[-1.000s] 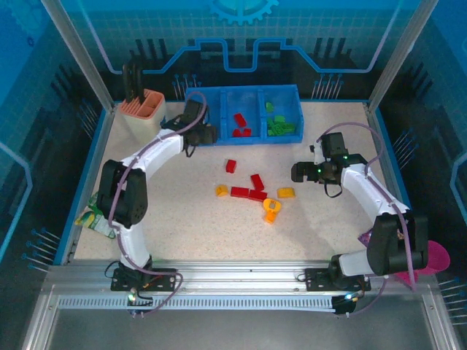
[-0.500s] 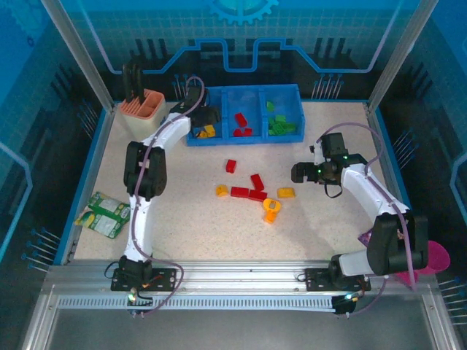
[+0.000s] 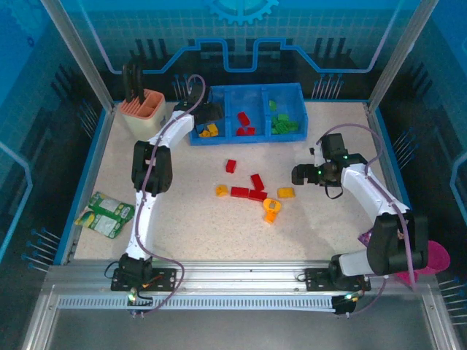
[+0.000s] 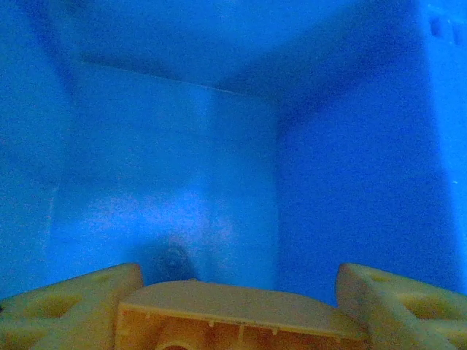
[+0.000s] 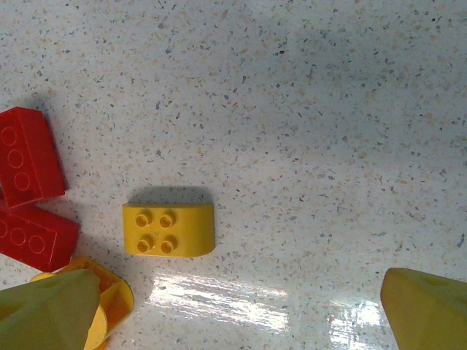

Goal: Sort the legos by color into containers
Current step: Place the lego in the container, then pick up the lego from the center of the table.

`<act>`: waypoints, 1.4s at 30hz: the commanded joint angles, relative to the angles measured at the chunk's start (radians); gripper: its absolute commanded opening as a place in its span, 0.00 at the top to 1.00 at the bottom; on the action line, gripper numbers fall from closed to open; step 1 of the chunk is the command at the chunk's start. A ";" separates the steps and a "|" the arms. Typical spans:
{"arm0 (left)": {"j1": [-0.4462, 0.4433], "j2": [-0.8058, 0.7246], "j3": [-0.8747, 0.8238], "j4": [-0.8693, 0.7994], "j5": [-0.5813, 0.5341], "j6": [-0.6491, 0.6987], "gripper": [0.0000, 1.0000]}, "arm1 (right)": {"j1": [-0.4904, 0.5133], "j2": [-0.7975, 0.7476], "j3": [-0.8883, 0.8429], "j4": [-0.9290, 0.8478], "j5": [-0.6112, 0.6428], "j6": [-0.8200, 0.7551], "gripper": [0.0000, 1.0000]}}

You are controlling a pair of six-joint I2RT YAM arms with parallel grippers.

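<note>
The blue tray (image 3: pixel 219 90) stands at the back, with yellow bricks (image 3: pixel 209 132) in its left compartment, red ones (image 3: pixel 244 119) in the middle and green ones (image 3: pixel 286 125) on the right. My left gripper (image 3: pixel 209 114) hangs inside the left compartment, opening around a yellow-orange brick (image 4: pixel 228 315) against the blue tray wall (image 4: pixel 182 168). My right gripper (image 3: pixel 300 173) is open above the table, just right of a yellow rounded brick (image 5: pixel 169 230) (image 3: pixel 285 192). Red bricks (image 3: pixel 248 191) (image 5: pixel 29 157), a yellow brick (image 3: pixel 222 190) and orange pieces (image 3: pixel 271 210) lie mid-table.
A cream-and-salmon utensil holder (image 3: pixel 143 109) stands left of the tray. A green-and-white snack packet (image 3: pixel 106 214) lies near the left edge. A pink object (image 3: pixel 432 259) sits at the right front corner behind my right arm.
My left gripper has moved back and down into the tray's left compartment, carrying the yellow-orange brick. The right arm has stayed still.
</note>
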 commanded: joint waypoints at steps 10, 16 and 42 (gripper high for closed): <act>-0.001 -0.187 -0.181 0.060 0.023 0.028 0.23 | 0.060 0.009 0.047 -0.027 0.002 -0.001 0.00; -0.008 -0.324 -0.313 0.088 0.088 0.087 0.24 | 0.080 -0.013 0.048 -0.040 0.020 0.006 0.00; -0.566 -0.442 -0.638 0.108 0.290 0.766 0.13 | -0.118 -0.344 0.053 0.042 -0.119 0.074 0.00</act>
